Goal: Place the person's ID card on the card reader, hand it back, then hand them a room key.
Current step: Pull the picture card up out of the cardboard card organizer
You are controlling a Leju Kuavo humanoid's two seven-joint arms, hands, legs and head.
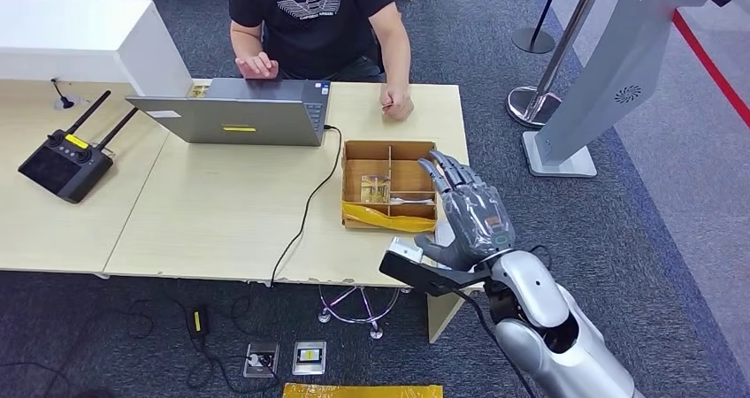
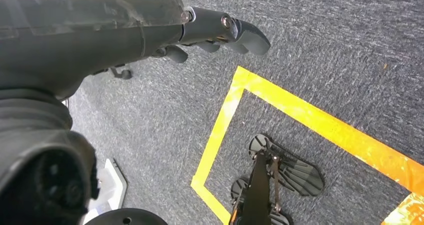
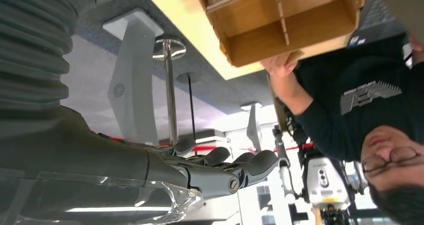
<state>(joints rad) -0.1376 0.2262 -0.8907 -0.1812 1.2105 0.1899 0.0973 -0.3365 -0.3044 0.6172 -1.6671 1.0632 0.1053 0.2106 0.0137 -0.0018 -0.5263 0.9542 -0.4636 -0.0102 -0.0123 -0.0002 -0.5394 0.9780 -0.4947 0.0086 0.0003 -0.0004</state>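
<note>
The right hand (image 1: 467, 210) hovered empty, fingers spread, beside the box (image 1: 389, 186). It should reach past the box to the person's fist (image 1: 397, 106), palm up, for the card.

The left hand (image 2: 215, 32) hung open, holding nothing, over the floor.

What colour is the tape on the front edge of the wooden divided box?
Yellow tape; the head view shows it best.

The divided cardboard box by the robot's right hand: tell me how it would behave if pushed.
The cardboard box looks thin-walled and nearly empty, so probably light. Its flat base should slide on the table, not tip. Its walls may flex under the right hand.
</note>
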